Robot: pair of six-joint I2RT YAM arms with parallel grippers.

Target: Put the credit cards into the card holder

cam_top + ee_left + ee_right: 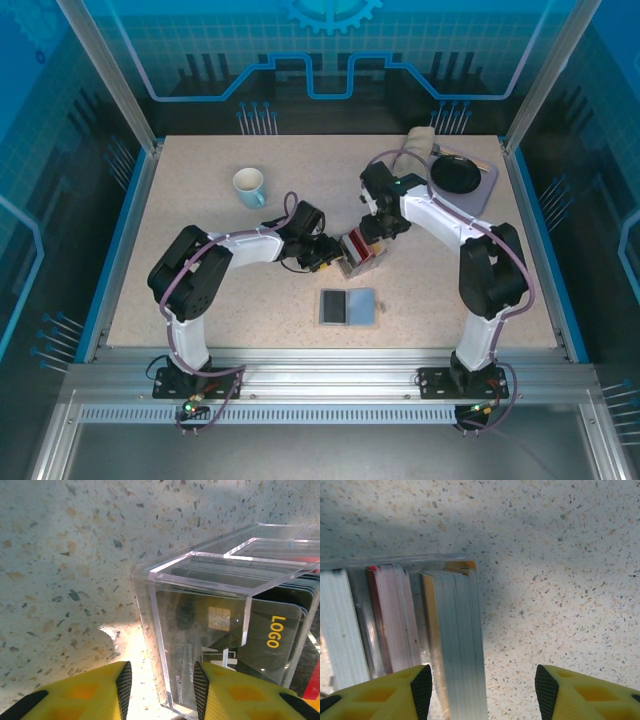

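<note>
- Hovering both claws at a clear acrylic box (358,255) with several compartments, mid-table: my left claw (161,682) comes from the left, my right claw (484,682) from the right.
- Left claw: partly open, gripping nothing. Its yellow fingers (90,692) with black pads straddle the box's corner wall. A lit strip of table shows between the left pad and that wall.
- Thin rectangular plastic credit cards (260,630) stand on edge inside the box. The nearest is dark, with a gold chip and a yellow "LOGO".
- Right claw: about half open, holding nothing. One pad sits just beside a pale-edged stack fronted by a tan card (457,650). The other pad is apart from it, over bare speckled table (560,580).
- A red-and-white stack (395,620) and a white stack (340,625) stand next along.
- The flat rectangular folding card holder (347,307) lies open near the box, on the side toward my bases. Dark panel left, pale blue panel right. Neither claw touches it.
- Far side: a pale blue mug (249,187) at left, a grey tray (487,190) carrying a black bowl (455,174) at right.
</note>
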